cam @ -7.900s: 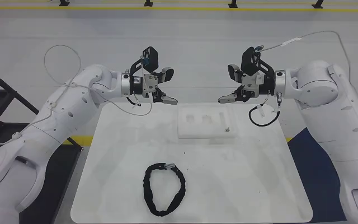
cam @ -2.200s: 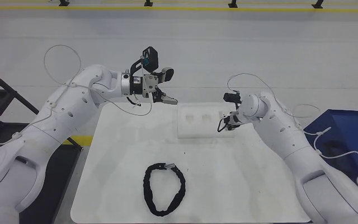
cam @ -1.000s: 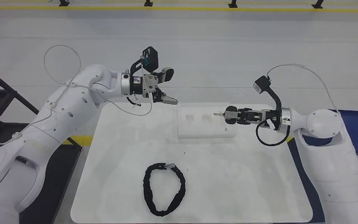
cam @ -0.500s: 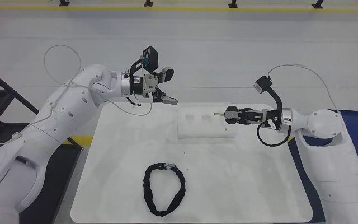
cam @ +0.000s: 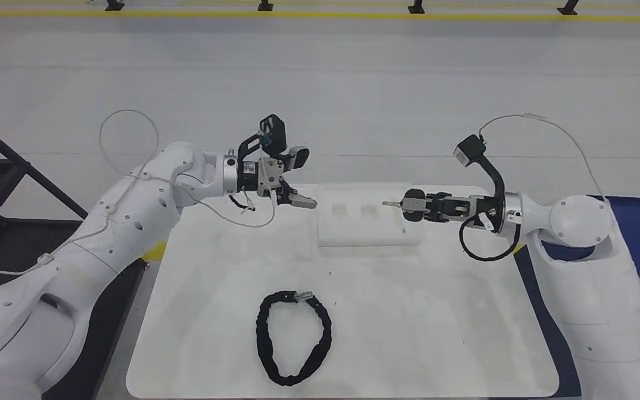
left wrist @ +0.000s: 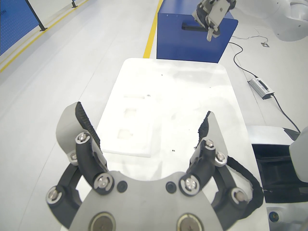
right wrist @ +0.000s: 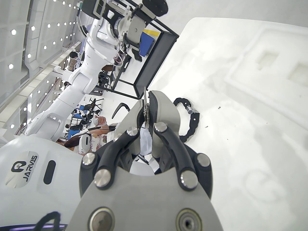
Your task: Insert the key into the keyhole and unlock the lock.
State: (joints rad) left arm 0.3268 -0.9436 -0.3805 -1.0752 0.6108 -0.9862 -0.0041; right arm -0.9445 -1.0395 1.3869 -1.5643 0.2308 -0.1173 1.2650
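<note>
A small silver key [cam: 388, 205] sticks out level from my right gripper [cam: 403, 205], which is shut on it above the right end of the white foam tray [cam: 350, 228]. The right wrist view has the key [right wrist: 145, 104] edge-on between the shut fingers [right wrist: 158, 104]. A black chain lock [cam: 293, 337] lies coiled on the table's front left, its metal end at the top of the loop. My left gripper [cam: 300, 197] hangs open over the table's back edge, left of the tray, with nothing between its fingers [left wrist: 81, 118].
The white table [cam: 450, 320] has free room in the middle and at the right. The foam tray has three shallow pockets [left wrist: 125, 133]. A blue cabinet [left wrist: 192, 39] stands on the floor beyond the table's right side.
My left arm has dropped lower and shifted a little right, toward the tray. The right gripper, which took the key from the tray earlier, has stayed still over the last half second.
</note>
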